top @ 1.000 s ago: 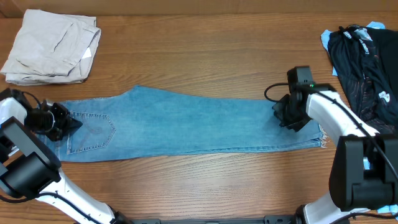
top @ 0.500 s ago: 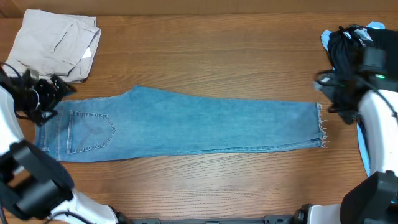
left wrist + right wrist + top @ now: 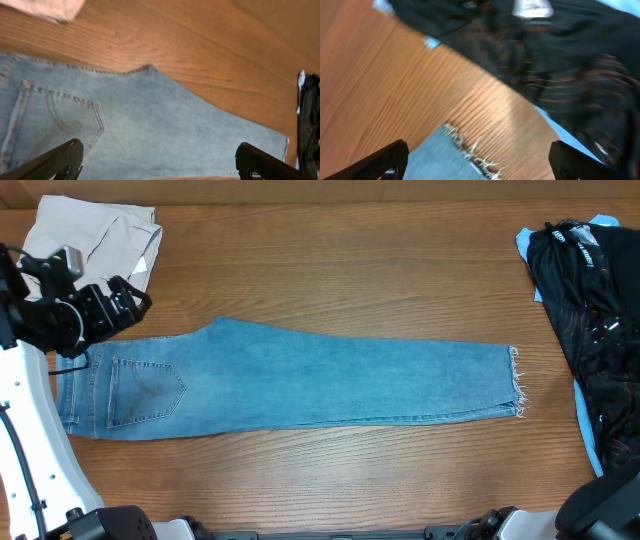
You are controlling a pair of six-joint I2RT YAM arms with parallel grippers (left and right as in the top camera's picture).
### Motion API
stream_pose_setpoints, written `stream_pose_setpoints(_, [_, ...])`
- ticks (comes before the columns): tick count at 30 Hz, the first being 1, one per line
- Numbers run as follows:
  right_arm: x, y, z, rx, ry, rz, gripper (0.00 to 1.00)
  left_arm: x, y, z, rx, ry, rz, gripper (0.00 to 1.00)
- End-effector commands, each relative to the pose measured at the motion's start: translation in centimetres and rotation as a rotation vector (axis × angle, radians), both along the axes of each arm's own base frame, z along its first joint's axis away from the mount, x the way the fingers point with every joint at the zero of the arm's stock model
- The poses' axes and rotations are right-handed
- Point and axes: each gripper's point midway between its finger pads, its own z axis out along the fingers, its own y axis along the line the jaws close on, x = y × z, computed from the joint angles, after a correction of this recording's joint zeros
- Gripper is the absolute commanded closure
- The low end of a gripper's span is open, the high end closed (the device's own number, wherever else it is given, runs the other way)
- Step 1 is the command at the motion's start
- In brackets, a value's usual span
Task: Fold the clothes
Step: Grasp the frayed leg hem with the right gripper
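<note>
The jeans (image 3: 300, 380) likely handle soft, floppy, weighty; best gripped at frayed hem (image 3: 515, 380) and waistband (image 3: 68, 395). Both the left pincer (image 3: 160, 150) and right pincer (image 3: 478, 150) gape, empty.

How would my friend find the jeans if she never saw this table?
On the wooden table, look across the middle: the jeans lie flat, stretched sideways. The beige clothes and black clothes sit at the far corners; the jeans are light blue, with a frayed hem.
</note>
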Motion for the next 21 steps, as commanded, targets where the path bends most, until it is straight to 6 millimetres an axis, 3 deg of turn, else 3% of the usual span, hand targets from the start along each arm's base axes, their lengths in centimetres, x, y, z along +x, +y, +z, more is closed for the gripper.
stream_pose_setpoints(1, [1.1, 2.5, -0.6, 0.014, -0.061, 0.240, 0.08, 0.0, -0.6, -0.4, -0.002, 0.013, -0.035, 0.00])
stream_pose_setpoints(5, [0.7, 4.0, -3.7, 0.086, -0.031, 0.317, 0.09, -0.5, -0.8, -1.2, -0.024, 0.058, -0.036, 0.00])
stream_pose_setpoints(9, [0.9, 6.1, -5.0, 0.164, -0.075, 0.457, 0.09, -0.9, -1.0, -1.8, -0.042, 0.094, -0.036, 0.00])
stream_pose_setpoints(21, [0.2, 7.7, -10.1, 0.314, -0.008, 0.547, 0.09, -1.2, -1.2, -2.1, -0.053, 0.116, -0.036, 0.00])
